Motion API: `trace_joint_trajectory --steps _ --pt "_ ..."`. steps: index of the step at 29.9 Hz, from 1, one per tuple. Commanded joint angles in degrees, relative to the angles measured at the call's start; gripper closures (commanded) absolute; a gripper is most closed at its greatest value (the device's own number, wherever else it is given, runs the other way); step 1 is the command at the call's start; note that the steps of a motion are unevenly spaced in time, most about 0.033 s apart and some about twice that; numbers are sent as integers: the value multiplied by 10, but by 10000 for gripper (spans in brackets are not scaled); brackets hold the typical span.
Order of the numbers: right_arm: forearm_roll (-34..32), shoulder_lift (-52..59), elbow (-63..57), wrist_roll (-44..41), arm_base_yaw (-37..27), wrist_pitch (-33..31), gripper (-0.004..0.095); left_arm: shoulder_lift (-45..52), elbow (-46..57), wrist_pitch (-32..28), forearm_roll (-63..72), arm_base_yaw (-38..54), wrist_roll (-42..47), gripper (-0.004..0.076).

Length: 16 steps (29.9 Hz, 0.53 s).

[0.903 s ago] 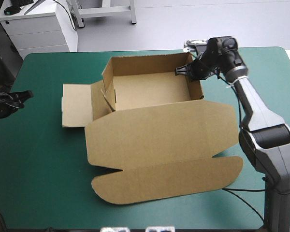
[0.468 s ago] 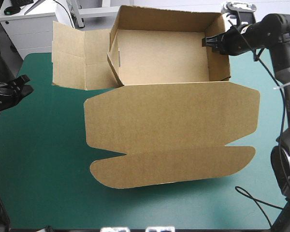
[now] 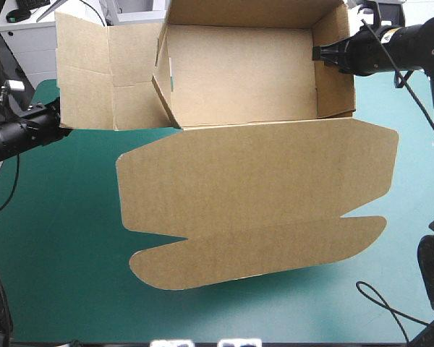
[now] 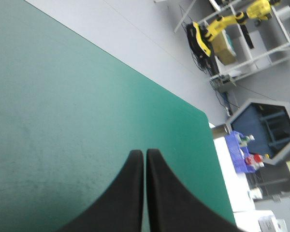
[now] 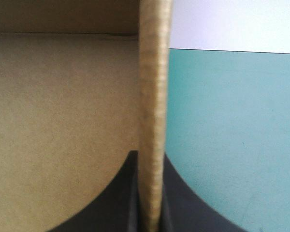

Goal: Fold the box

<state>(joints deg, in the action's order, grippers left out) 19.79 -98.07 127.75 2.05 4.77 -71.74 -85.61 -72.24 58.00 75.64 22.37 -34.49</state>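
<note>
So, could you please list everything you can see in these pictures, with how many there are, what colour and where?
brown cardboard box: one, brown, over the middle of the table; an open tray with its lid flat toward the near edge and a side flap spread out to the left.
teal-green table cover: one, teal-green, under and around the box.
left gripper: one, black fin-shaped fingers, shut with nothing between them, beside the outer corner of the spread flap; whether it touches the board I cannot tell.
right gripper: one, black fin-shaped fingers, shut on the box's right wall, one finger inside the tray and one outside.
</note>
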Motion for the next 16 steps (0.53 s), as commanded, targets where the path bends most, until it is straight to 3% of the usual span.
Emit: trace_joint_trajectory --steps 1,9,16 --pt "26 27 16 -6 -4 2 927 21 -20 28 80 -26 -27 722" --pt "43 9 14 -6 -3 2 927 21 -46 121 163 -36 -45 731" --pt "80 -10 -1 -4 -3 3 927 27 -71 158 178 -36 -45 731"
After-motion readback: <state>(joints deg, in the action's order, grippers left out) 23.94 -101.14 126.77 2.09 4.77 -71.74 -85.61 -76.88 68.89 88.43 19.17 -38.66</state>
